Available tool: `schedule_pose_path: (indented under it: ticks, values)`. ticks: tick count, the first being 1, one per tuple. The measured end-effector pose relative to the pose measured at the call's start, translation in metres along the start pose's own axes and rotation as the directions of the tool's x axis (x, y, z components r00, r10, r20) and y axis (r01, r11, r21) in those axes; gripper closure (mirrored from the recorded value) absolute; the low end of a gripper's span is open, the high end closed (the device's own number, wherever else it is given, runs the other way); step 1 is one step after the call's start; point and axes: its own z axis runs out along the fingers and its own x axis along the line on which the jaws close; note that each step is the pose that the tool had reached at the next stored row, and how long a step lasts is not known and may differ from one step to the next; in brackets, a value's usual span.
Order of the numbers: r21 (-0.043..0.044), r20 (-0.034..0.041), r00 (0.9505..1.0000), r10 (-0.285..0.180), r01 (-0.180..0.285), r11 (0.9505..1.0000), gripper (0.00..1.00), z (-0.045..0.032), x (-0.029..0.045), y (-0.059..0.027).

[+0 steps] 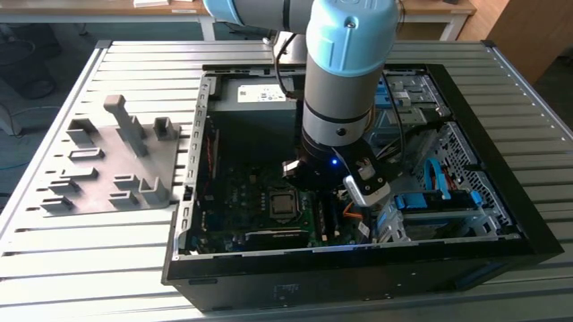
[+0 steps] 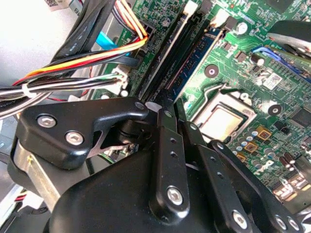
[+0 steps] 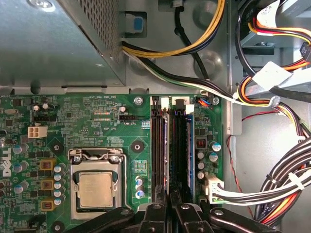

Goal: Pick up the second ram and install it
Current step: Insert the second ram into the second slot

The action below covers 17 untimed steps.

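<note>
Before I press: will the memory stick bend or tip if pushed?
Probably stiff but brittle: the memory stick is a thin board. Standing on edge among narrow slots, it may tilt if pushed off-centre.

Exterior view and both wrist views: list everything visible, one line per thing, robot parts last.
Computer case: one, black, open on the slatted table.
Table: one, grey metal slats.
Fixture plate: one, grey, beside the case on the exterior view's left.
Motherboard: one, green, inside the case.
Processor: one, silver, in its socket.
Memory slots: a row, black, beside the processor.
Second ram: one, blue-green, standing in a slot.
Cable bundles: several, multicoloured.
Drive brackets: blue.
Arm: one, grey and light blue.
Gripper: one, black, over the slots.
</note>
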Motion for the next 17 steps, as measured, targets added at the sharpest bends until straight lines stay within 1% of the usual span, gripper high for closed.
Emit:
schedule_pose_path:
  ticks: [11, 14, 17]
  values:
    - [0.0002, 0.0000, 1.0000, 0.000, 0.000, 1.0000, 0.86, 0.0000, 0.0000, 0.0000]
    - [0.0000, 0.0002, 1.0000, 0.000, 0.000, 1.0000, 0.86, -0.0020, -0.0001, 0.0000]
    - [0.0021, 0.0003, 1.0000, 0.000, 0.000, 1.0000, 0.86, -0.0028, -0.0001, 0.0001]
